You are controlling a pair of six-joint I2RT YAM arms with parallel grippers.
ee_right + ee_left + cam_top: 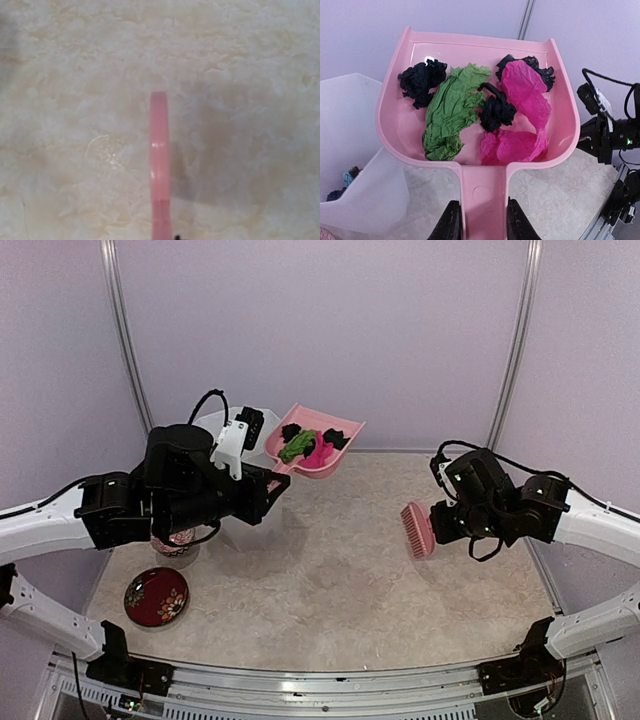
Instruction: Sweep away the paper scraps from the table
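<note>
**Dustpan loaded and lifted, brush in the other gripper**

Your left gripper [482, 222] is pinching the flat handle of the pink dustpan [390, 127]. Its jaws are narrowed to a small gap that the handle fills, with one finger on each side. The pan is carrying the paper scraps [452, 112]: three black wads, one green, and what looks like two magenta pieces, all lying on its floor. You are holding it raised near the rear wall, just beside a translucent white bin [355, 130], where one teal and one dark scrap are showing.

Your right gripper [436, 527] is clamping fully closed on the pink brush [417, 530], which is hanging over the right half of the table [330, 570]. One red patterned bowl [156, 596] is sitting at front left. A second patterned dish [176, 543] is standing behind it, half hidden under your left arm.
</note>
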